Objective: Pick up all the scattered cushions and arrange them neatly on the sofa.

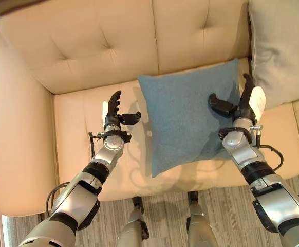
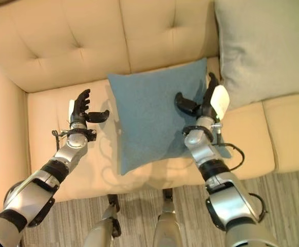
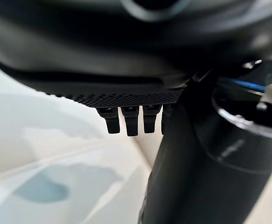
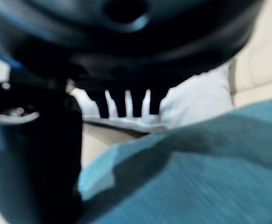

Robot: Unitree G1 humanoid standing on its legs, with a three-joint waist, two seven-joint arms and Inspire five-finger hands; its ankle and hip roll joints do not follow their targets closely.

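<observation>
At frame left, our left hand (image 1: pixel 114 114) hovers spread over the cream leather sofa (image 1: pixel 82 49). At centre, the square teal fabric cushion (image 1: pixel 188 113) lies flat on the seat; our right hand (image 1: pixel 237 105), fingers spread, brackets its right edge, probably to steady it.

A grey-brown striped floor (image 1: pixel 226 211) runs along the bottom of the head views.

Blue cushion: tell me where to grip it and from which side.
Grip the blue cushion by its two side edges, one robot hand on each. It lies flat on the sofa seat, and the open left hand and right hand already flank it.
</observation>
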